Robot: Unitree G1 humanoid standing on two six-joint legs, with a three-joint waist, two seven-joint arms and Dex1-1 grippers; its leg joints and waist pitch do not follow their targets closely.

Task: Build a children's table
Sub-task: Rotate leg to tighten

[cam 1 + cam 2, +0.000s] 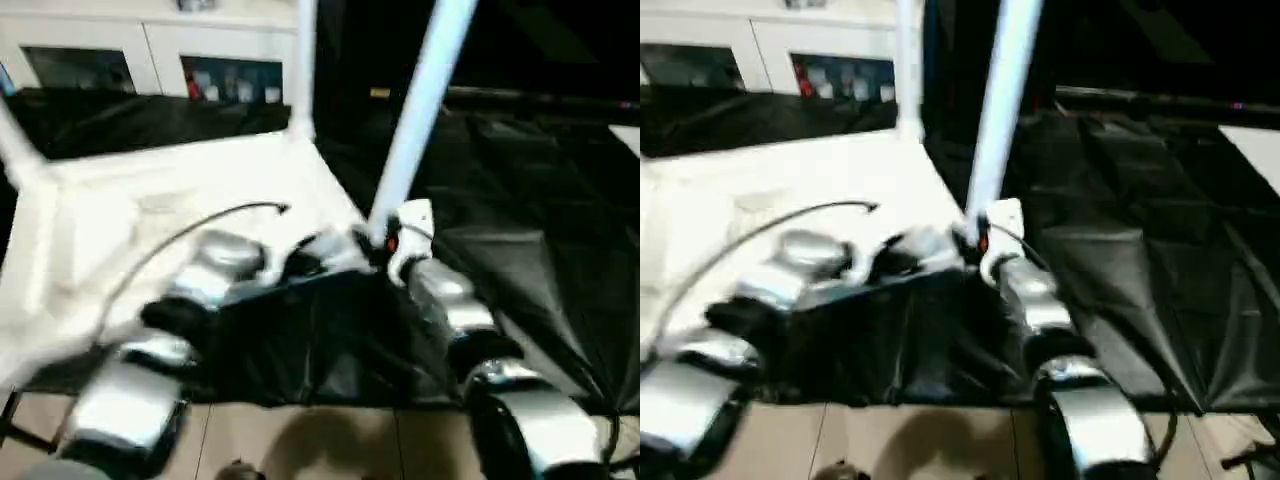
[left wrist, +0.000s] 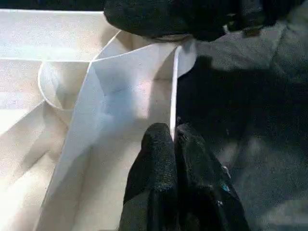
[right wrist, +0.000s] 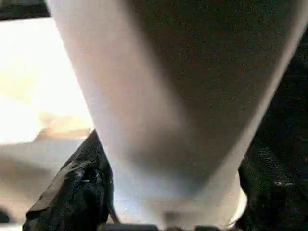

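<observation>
The white tabletop (image 1: 150, 230) lies underside up on a black cloth. One white leg (image 1: 303, 60) stands at its far right corner and another leg (image 1: 14, 140) at its left. A third leg (image 1: 420, 110) leans over the near right corner. My right gripper (image 1: 385, 245) is shut on that leg's lower end, a black finger (image 3: 72, 187) pressing on each side of the tube (image 3: 168, 120). Just left of it, my left gripper (image 1: 315, 255) is shut on the tabletop's thin rim (image 2: 174, 82). A round socket wall (image 2: 53, 86) sits inside the ribs.
A black cloth (image 1: 520, 200) covers the ground to the right and front. A white cabinet with glass doors (image 1: 150, 50) stands behind. A thin black cable (image 1: 200, 222) arcs over the tabletop. Pale floor tiles (image 1: 300, 440) lie by my forearms.
</observation>
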